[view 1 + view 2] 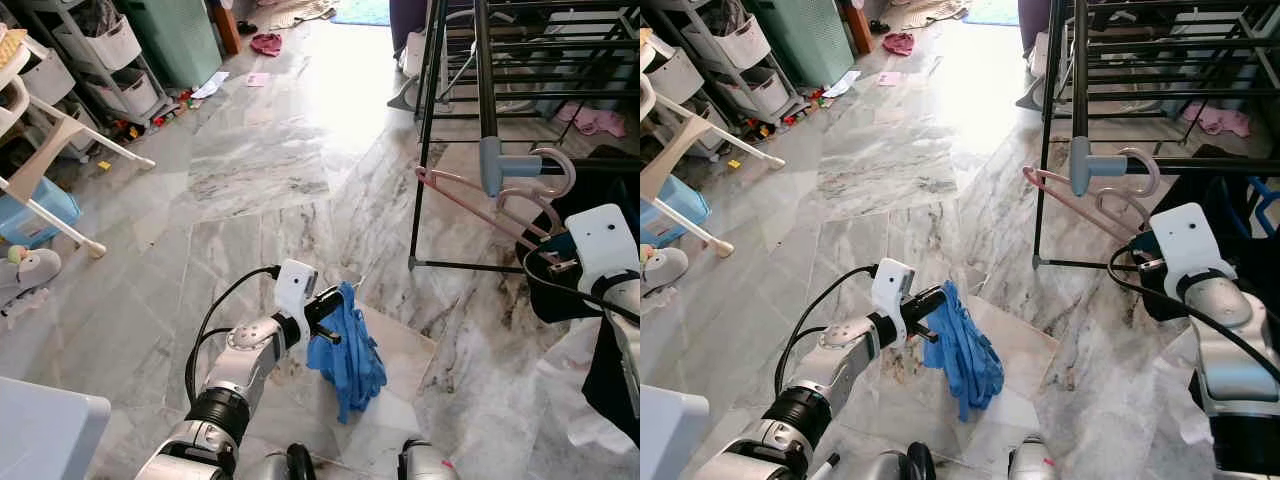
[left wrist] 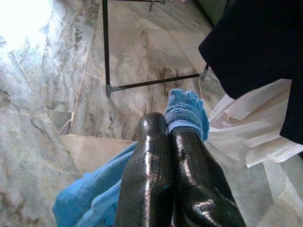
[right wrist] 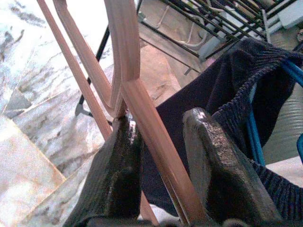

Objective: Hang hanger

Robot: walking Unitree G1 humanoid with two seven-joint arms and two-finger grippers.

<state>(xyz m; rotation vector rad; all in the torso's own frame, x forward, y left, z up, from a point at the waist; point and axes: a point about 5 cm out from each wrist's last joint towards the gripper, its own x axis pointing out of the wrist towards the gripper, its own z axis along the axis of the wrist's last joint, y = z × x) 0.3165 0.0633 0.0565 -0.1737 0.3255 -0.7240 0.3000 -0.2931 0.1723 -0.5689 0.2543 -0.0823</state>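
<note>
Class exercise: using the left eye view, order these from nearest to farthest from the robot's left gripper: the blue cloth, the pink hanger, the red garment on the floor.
1. The blue cloth: pinched in the left gripper itself, hanging beneath it.
2. The pink hanger: off to the robot's right, at the black drying rack, by the right gripper.
3. The red garment: far ahead on the floor.

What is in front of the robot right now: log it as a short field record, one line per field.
left gripper: shut on the blue cloth, held high over the marble floor
right gripper: jaws open around the pink hanger, beside the rack
pink hanger: hook at the black drying rack rail; whether it rests on the rail is unclear
dark garment: draped behind the right gripper
</note>
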